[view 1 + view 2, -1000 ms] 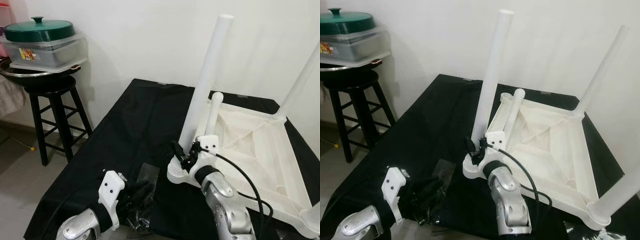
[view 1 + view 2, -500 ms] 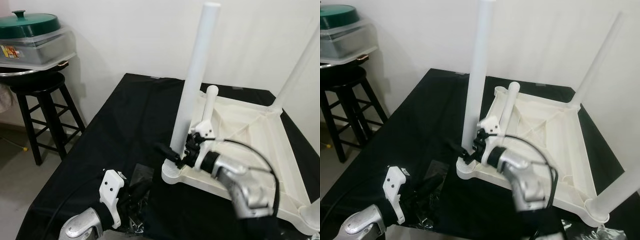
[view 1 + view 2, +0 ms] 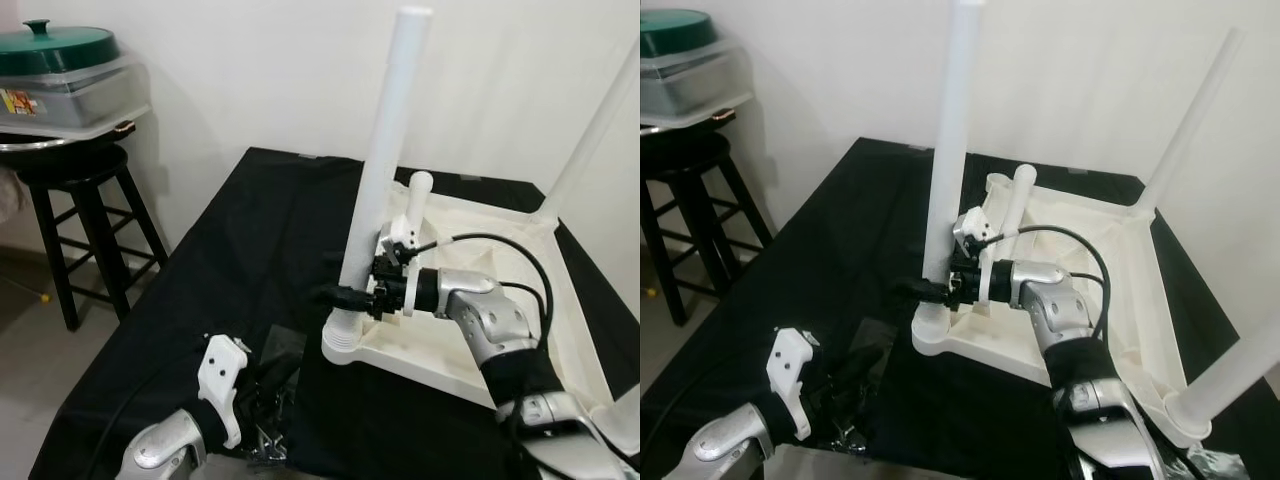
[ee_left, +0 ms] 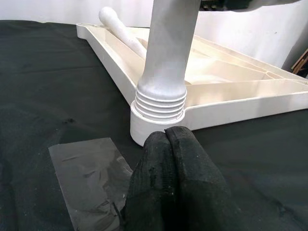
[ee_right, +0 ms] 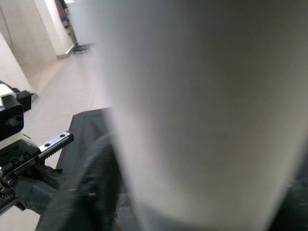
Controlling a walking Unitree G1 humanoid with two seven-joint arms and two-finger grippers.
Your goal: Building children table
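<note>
Right hand (image 3: 345, 294) clamped round upright white leg (image 3: 380, 170), left hand (image 4: 168, 163) closed, empty

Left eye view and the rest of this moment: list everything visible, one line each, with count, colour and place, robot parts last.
Table top: 1, white, upside down on the black cloth.
Fitted legs: 3, white, upright in corner sockets; near-left one gripped low down.
Loose leg: 1, white, lying inside the table top.
Black cloth: 1, covering the work surface.
Plastic sheet: 1, clear, on the cloth by the near corner.
Stool: 1, black, far left.
Frying pan: 1, black, on the stool.
Container: 1, clear, on the pan.
Lid: 1, green, topmost.
Left gripper: black, shut, low by the plastic sheet.
Right gripper: black, closed on the near-left leg.
</note>
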